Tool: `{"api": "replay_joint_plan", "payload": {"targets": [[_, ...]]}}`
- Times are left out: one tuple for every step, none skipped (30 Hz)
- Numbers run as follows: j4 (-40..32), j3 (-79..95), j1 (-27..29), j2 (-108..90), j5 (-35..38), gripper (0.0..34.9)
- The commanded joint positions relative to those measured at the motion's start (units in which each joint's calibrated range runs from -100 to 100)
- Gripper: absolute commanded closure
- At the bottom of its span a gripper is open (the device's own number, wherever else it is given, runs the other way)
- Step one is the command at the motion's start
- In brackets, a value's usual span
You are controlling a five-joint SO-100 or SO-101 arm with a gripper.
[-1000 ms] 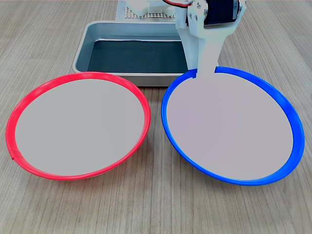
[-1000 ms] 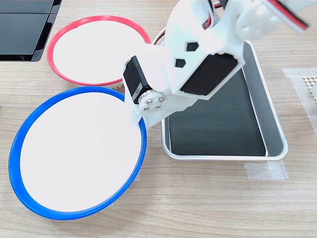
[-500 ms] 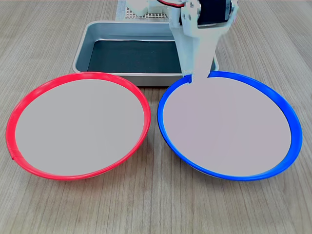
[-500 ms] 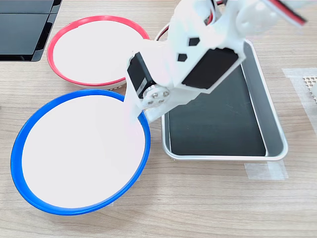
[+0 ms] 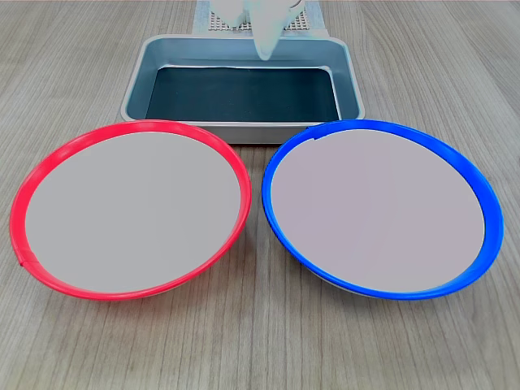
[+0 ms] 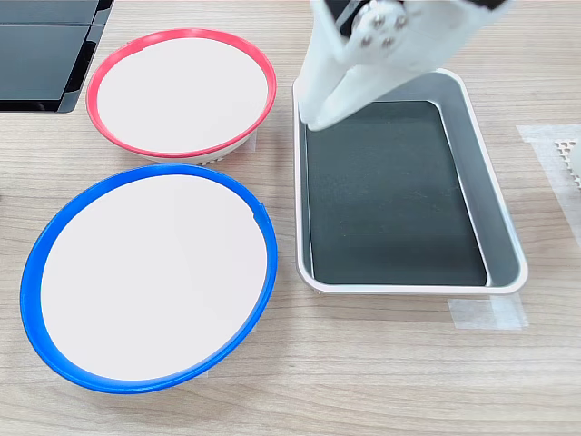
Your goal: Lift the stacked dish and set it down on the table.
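The stacked dish [image 5: 374, 207] [image 6: 150, 277], blue-rimmed with a pale grey inside, rests flat on the table [image 5: 260, 341] [image 6: 363, 381] with nothing touching it. It lies beside the red-rimmed dish [image 5: 130, 207] [image 6: 182, 91], not on it. My gripper [image 5: 264, 49] [image 6: 318, 113] is a blurred white shape above the far end of the metal tray, well clear of the blue rim. Nothing is held in it. The blur hides how its jaws stand.
The grey metal tray [image 5: 244, 128] [image 6: 408, 289] with a dark floor sits behind both dishes. Pale tape strips [image 6: 490, 313] lie by the tray. A black object [image 6: 41, 54] fills the second exterior view's upper left corner, and a white mesh piece [image 6: 572, 154] shows at the right edge.
The gripper has let go of the blue dish's rim and pulled back and up over the tray. The dish settled flat and has stayed put since half a second ago.
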Motion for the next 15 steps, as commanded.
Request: {"api": "replay_joint_plan", "payload": {"targets": [[-7.2,10.8,3.2,-15.2,-2.1,34.8],[-10.5,15.2,4.1,-19.3,-2.9,34.8],[-13.2,19.3,4.8,-23.0,-3.4,34.8],[-16.1,23.9,5.5,-26.8,-3.9,34.8],[-18.5,27.9,6.0,-30.5,-4.3,34.8],[-20.7,32.8,6.3,-34.5,-4.5,34.9],[-22.2,36.9,6.4,-38.1,-4.7,34.9],[-23.1,40.0,6.5,-41.1,-4.8,34.9],[-23.5,43.1,6.5,-44.2,-4.9,34.9],[-23.5,45.6,6.5,-46.9,-5.2,34.9],[-23.2,48.1,6.4,-49.7,-5.5,34.9],[-22.8,50.1,6.2,-52.0,-5.8,34.9],[-22.4,51.9,5.8,-54.5,-6.3,34.9],[-21.9,53.3,5.7,-56.5,-6.9,34.9],[-21.0,54.7,5.4,-58.6,-7.5,34.9]]}}
